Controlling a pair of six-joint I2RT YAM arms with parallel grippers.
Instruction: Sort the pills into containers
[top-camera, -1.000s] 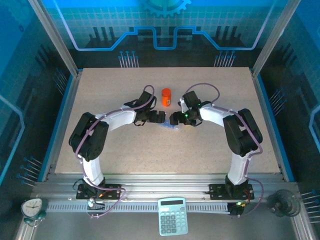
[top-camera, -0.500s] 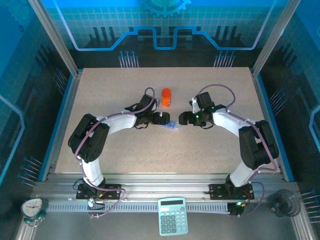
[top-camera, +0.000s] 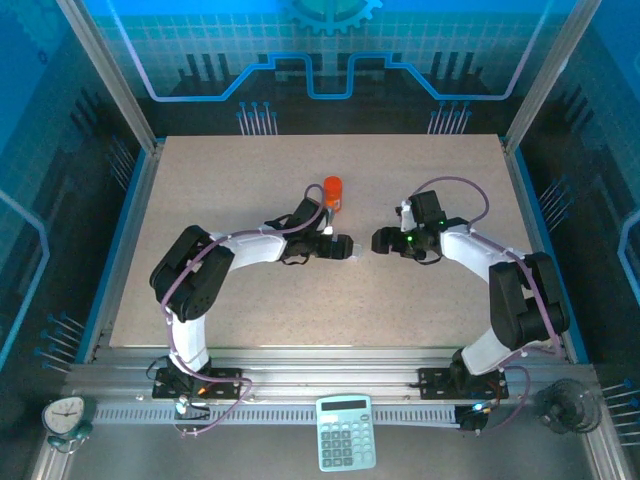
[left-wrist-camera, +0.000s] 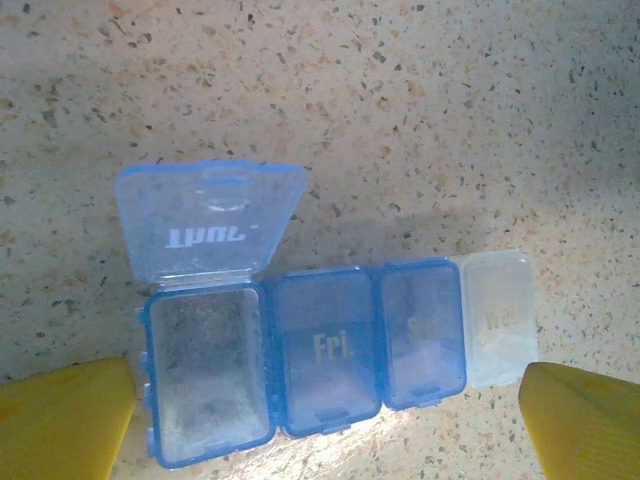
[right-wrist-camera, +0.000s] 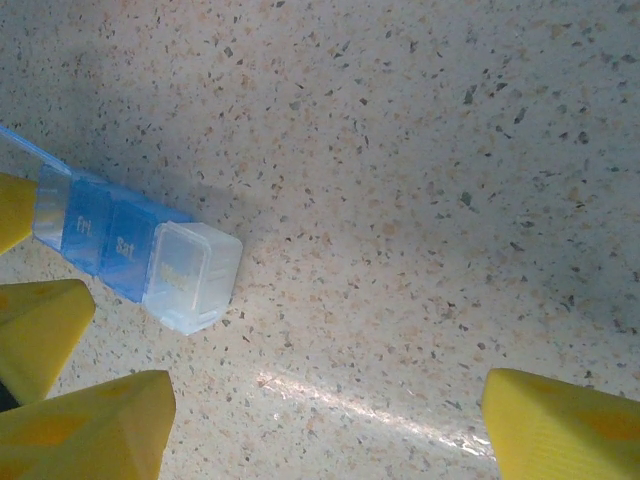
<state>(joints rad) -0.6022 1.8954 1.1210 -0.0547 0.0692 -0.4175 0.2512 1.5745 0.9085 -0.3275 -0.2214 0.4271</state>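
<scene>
The translucent blue pill box (left-wrist-camera: 335, 350) lies flat on the speckled table. Its "Thur" lid (left-wrist-camera: 210, 220) stands open over an empty-looking compartment, while "Fri" and "Sat" are closed. A clear end compartment (left-wrist-camera: 497, 318) adjoins them. My left gripper (left-wrist-camera: 325, 420) is open, its yellow fingers (left-wrist-camera: 65, 415) straddling the box lengthwise. In the top view the left gripper (top-camera: 343, 246) sits over the box. My right gripper (top-camera: 378, 240) is open just to the right, with bare table between its fingers (right-wrist-camera: 85, 420). The box (right-wrist-camera: 130, 250) lies up-left of the right gripper (right-wrist-camera: 320, 425). No pills show.
An orange cylindrical bottle (top-camera: 332, 192) stands upright just behind the left gripper. Bare tabletop (top-camera: 300, 310) spreads all around the grippers. Metal rails (top-camera: 130, 210) frame the table's edges.
The right gripper has drawn back to the right, away from the box. The left gripper has moved right and now sits over the pill box.
</scene>
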